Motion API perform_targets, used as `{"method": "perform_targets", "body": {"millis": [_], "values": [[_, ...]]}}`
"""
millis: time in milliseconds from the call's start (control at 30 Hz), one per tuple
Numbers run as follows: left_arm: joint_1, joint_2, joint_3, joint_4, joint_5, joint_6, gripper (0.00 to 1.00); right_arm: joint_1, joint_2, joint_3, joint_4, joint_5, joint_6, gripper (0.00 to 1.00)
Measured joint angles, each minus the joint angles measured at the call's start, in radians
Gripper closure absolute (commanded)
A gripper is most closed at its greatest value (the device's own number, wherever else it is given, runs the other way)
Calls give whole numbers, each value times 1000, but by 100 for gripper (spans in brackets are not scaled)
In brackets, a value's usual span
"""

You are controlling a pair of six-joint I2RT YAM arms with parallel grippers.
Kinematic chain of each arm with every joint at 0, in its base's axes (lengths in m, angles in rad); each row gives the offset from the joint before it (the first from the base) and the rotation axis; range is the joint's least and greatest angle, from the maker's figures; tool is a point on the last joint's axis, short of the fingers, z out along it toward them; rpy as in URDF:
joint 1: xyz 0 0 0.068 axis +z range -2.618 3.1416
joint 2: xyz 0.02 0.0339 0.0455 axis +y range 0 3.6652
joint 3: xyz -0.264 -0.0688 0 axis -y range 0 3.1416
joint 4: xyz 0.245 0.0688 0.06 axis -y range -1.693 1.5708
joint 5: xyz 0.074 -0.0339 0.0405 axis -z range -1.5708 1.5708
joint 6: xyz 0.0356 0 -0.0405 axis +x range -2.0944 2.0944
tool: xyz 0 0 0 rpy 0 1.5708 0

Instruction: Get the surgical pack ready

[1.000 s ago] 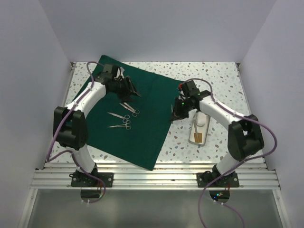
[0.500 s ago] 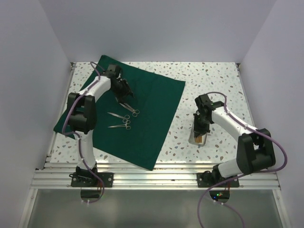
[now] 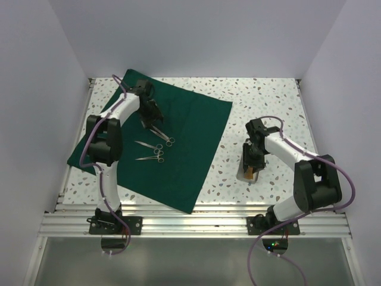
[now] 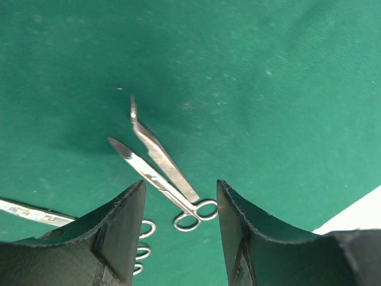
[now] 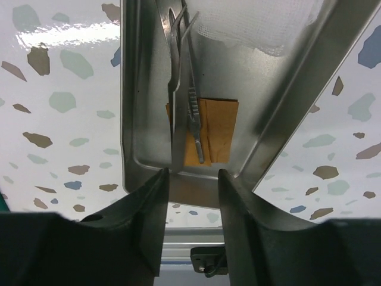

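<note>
Green cloth drape (image 3: 190, 140) lies spread flat on the speckled table (image 3: 268, 101) in the top view. Scissors (image 3: 162, 135) rest on the drape's left half on a diagonal, rings toward its right edge. Two ring-handled instruments (image 3: 150, 146) lie nearer, almost crosswise, tips toward the drape's left edge. The left gripper (image 3: 147, 118) hangs at the scissors' far end. A steel tray (image 3: 241, 173) sits right of the drape, apart from it, long axis near to far, under the right gripper (image 3: 251, 159). Left wrist view: the fingers (image 4: 122, 232) stand wide and empty above the drape (image 4: 268, 71). The scissors (image 4: 161, 173) have closed blades pointing away, rings between the fingers. Right wrist view: the fingers (image 5: 146, 226) are moderately apart, holding nothing, over the tray's (image 5: 140, 119) near end. Forceps (image 5: 181, 89) lie along its length beside white gauze (image 5: 256, 24) and on a brown packet (image 5: 220, 131).
</note>
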Motion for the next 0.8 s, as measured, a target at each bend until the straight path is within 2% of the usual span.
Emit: {"method": "perform_targets", "body": {"millis": [233,567,667,700,733,800], "values": [[0,21,8,-14,-46,-10,53,0,-13,12,-14,0,-8,53],[0,94,60,-17,-56,-25,65,0,-136,78,-31,-8,-8,54],[0,108,79,-14,-60,-26,82,0,-149,78,-37,-10,-8,54],[0,111,80,-12,-60,-26,93,0,-151,78,-39,-14,-8,54],[0,113,80,-11,-58,-26,99,0,-152,78,-40,-22,-8,54],[0,114,82,-8,-47,-22,100,0,-151,79,-42,-48,-11,54]]}}
